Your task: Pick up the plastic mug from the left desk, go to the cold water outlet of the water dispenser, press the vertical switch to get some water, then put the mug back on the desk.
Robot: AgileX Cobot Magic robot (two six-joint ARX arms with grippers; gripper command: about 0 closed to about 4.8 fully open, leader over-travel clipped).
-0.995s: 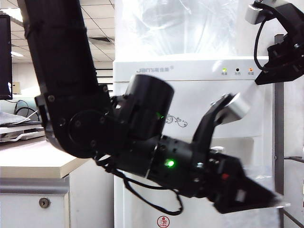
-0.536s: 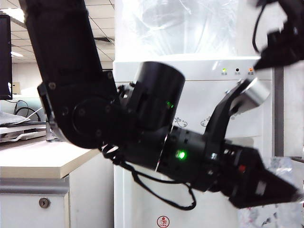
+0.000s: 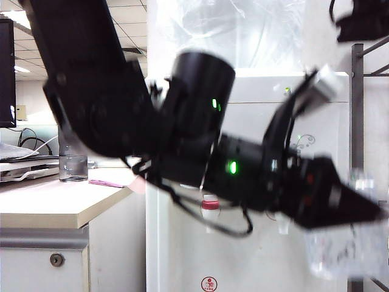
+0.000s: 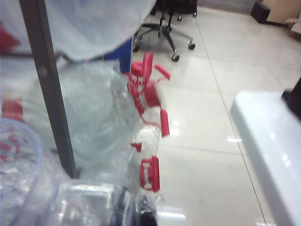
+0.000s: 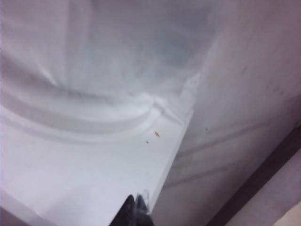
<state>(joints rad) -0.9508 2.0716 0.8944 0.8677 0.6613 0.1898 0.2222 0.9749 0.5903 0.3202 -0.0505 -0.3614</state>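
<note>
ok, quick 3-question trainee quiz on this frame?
1. True or false: the mug stands on the desk.
2. The left gripper is: A) open over the desk; B) shut on the mug, by the dispenser; C) pressing the red tap.
3. Where is the right gripper in the exterior view?
Key: 1 false; 2 B; 3 top right corner, above the left gripper.
</note>
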